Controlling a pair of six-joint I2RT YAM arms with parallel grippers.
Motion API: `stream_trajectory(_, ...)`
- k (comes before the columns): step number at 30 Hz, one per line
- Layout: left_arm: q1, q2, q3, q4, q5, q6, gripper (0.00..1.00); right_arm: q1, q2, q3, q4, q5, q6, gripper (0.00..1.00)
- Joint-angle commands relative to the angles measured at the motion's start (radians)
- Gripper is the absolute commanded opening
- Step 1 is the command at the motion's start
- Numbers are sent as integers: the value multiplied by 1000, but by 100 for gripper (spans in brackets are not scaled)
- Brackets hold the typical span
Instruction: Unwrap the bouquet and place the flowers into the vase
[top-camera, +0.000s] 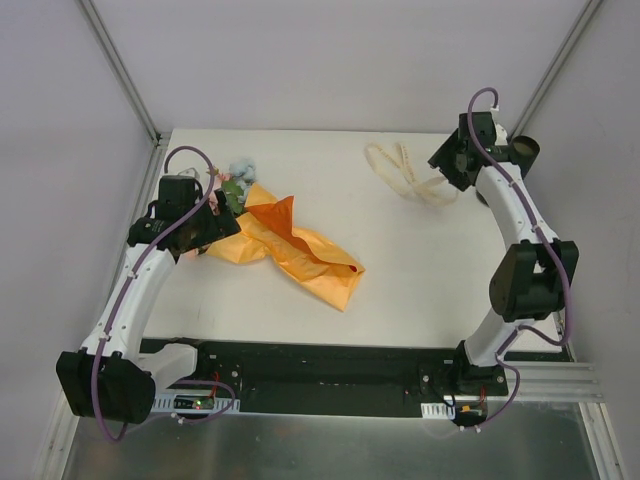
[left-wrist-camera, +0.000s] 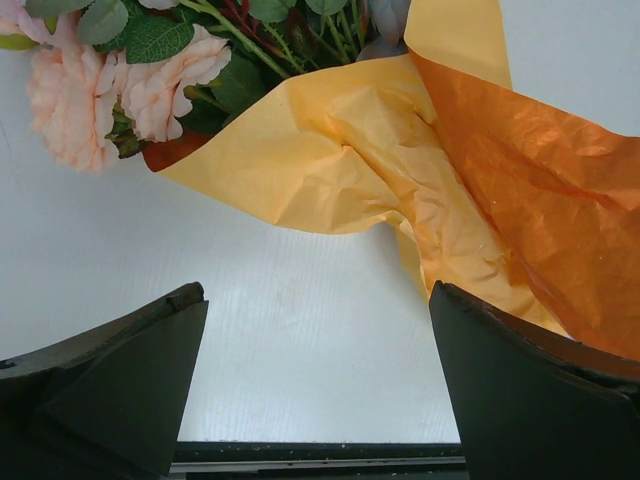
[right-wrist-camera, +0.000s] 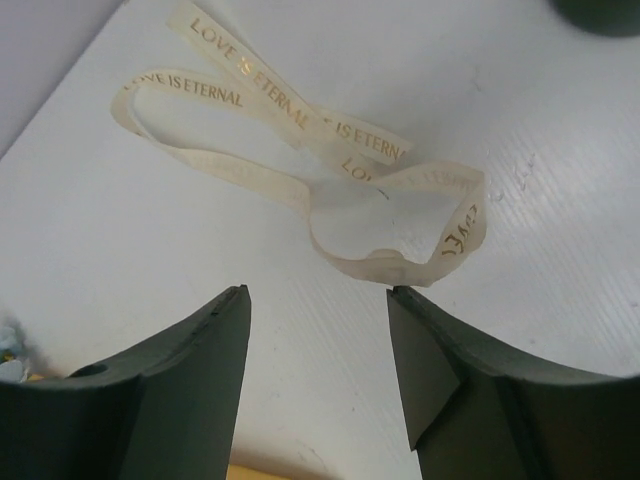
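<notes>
In the top view the bouquet (top-camera: 290, 250) lies left of centre, its long axis running from the flowers (top-camera: 237, 180) at upper left to its crumpled tail at lower right. The left gripper (left-wrist-camera: 318, 300), jaws wide and empty, sits just beside the bloom end, so it is likely the nearer arm. The right gripper (right-wrist-camera: 318, 295), parted and empty, hovers over the loose ribbon (right-wrist-camera: 300, 130) at upper right, near the vase (top-camera: 523, 150)

bouquet (top-camera: 290, 250) lying crumpled on table (top-camera: 430, 290) | flowers (top-camera: 238, 183) poking out beside left gripper (top-camera: 218, 222) | cream ribbon (top-camera: 405, 172) lying by right gripper (top-camera: 448, 165) | vase (top-camera: 524, 150) sitting far right
</notes>
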Motion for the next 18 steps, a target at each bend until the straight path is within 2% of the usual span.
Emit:
stream_trajectory(1, -3, -24, 19, -33, 45, -30, 99, -28, 57, 91, -244, -189, 49, 63)
stream_trajectory(2, -3, -27, 17, -37, 50, -33, 99, -37, 62, 88, -260, -257, 52, 63)
stream_trajectory(4, -3, -30, 10, -43, 53, -36, 99, -41, 59, 73, -281, -287, 49, 66)
stream_trajectory(8, -3, -38, 4, -54, 50, -40, 99, -50, 45, 59, -318, -247, 36, 71)
stream_trajectory(11, -3, -35, 4, -65, 48, -46, 99, -61, 44, 67, -347, -250, 16, 79)
stream_trajectory(15, -3, -26, 4, -69, 61, -56, 99, -67, 65, 85, -413, -269, -26, 80)
stream_trajectory(18, -3, -18, 4, -71, 81, -69, 98, -79, 82, 68, -435, -402, -63, 77)
